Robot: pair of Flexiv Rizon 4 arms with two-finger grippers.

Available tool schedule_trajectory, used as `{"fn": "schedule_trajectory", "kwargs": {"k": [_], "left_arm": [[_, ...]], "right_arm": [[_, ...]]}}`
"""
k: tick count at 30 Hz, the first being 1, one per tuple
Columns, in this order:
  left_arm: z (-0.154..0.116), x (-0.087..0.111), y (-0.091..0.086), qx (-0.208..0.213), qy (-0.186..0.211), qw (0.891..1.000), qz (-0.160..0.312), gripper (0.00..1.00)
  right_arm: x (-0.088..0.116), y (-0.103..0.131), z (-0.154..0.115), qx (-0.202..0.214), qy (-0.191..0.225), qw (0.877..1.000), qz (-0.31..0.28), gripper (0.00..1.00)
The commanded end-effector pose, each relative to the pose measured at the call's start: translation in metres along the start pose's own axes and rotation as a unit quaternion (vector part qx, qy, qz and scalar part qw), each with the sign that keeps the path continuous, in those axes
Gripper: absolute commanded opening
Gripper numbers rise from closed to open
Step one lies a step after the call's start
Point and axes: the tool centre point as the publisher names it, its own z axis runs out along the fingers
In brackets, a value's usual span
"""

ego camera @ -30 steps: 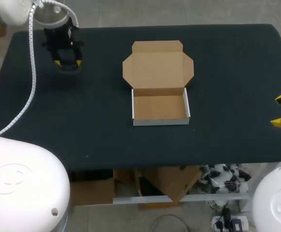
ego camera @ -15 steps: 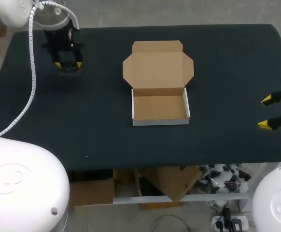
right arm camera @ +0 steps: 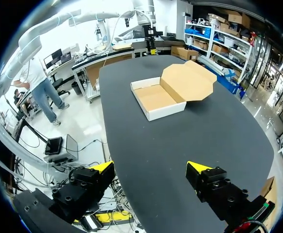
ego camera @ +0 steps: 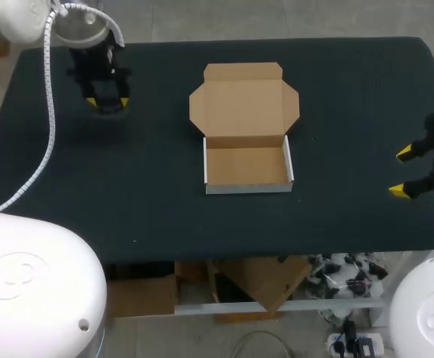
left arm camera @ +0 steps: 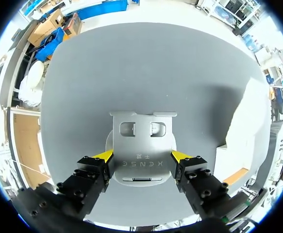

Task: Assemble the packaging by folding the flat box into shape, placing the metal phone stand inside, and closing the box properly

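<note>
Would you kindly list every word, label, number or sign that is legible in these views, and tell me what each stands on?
Metal phone stand, at the left gripper: one short engraved line of capitals with two small characters by it, seemingly a brand mark, so left unquoted.
Cardboard box: no print visible in any view.
Table: none.
</note>
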Motion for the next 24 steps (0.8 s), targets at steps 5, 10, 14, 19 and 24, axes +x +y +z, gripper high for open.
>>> {"fn": "schedule_trajectory", "kwargs": {"k": [5, 10, 14, 19, 24], "left_arm": [[-0.016, 0.017, 0.018, 0.007, 0.001, 1.0, 0.017, 0.0], [-0.023, 0.03, 0.031, 0.011, 0.003, 1.0, 0.029, 0.0], [-0.025, 0.037, 0.041, 0.009, 0.004, 0.999, 0.032, 0.0], [-0.026, 0.051, 0.055, 0.007, 0.005, 0.999, 0.038, 0.0], [-0.026, 0.07, 0.068, 0.009, 0.002, 0.999, 0.048, 0.0]], "right_arm": [[0.001, 0.0, -0.001, -0.001, -0.001, 1.0, 0.0, 1.0], [0.001, 0.0, -0.001, -0.001, -0.001, 1.0, 0.0, 1.0], [0.001, 0.0, -0.001, -0.001, -0.001, 1.0, 0.0, 1.0], [0.001, 0.0, -0.001, -0.001, -0.001, 1.0, 0.0, 1.0], [0.001, 0.0, -0.001, -0.001, -0.001, 1.0, 0.0, 1.0]]}}
